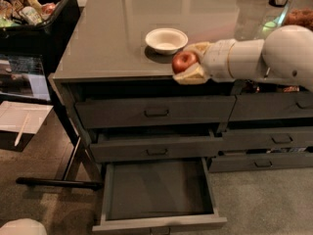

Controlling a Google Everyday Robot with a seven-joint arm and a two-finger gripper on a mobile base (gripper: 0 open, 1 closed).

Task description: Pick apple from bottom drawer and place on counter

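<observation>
I see my gripper (187, 62) at center right of the frame, fingers (191, 74) pinching the apple (183, 60) at the tabletop (112, 43) front edge; the bottom drawer (156, 190) hangs open below.

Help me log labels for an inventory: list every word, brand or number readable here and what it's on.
None can be read.
Packaged groceries in the black bin: print too blurred to read.
The gripper, holding the apple at the counter's front edge: no markings visible.
</observation>
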